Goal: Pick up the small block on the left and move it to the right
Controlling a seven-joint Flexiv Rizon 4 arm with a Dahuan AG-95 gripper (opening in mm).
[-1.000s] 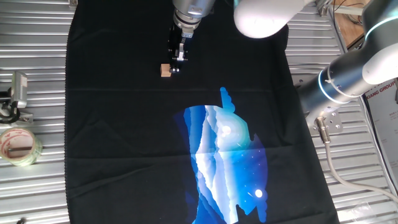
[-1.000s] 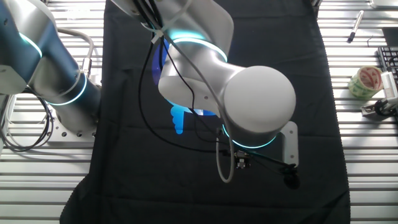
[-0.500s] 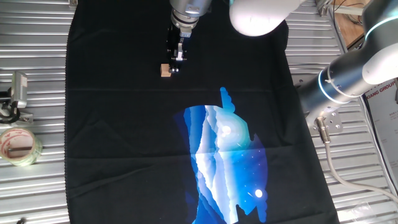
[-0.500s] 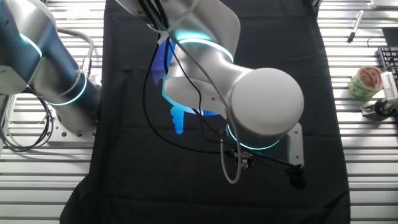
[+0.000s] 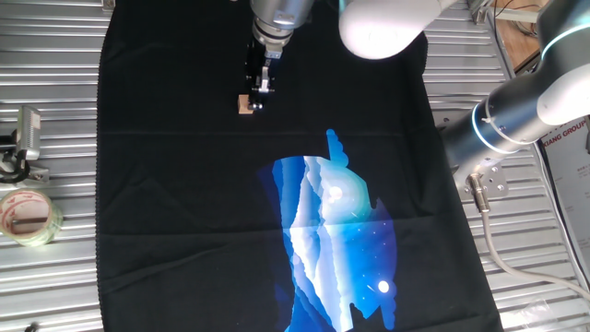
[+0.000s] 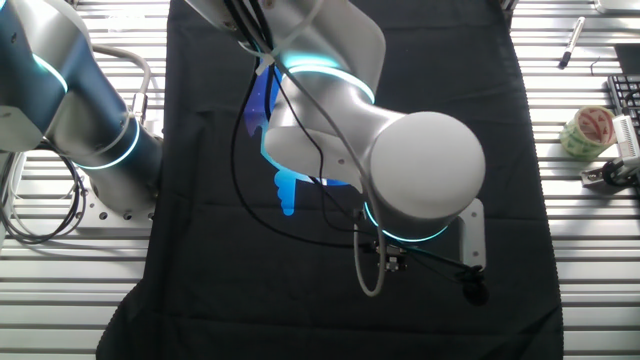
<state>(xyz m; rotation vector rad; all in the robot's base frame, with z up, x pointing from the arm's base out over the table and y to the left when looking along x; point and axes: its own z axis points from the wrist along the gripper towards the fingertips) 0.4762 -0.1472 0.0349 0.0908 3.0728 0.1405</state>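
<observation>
claw [image 5: 259, 104]: almost unmoved in one fixed view over the last second, tips still beside the small block [image 5: 244, 105] | arm wrist housing [image 6: 425, 175]: slid right and slightly down in the other fixed view, then eased back a little | small block: hidden in the other fixed view

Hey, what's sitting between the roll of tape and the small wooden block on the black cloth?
Nothing: in the fixed view showing both, only bare metal slats and black cloth lie between the tape roll and the small block.
</observation>
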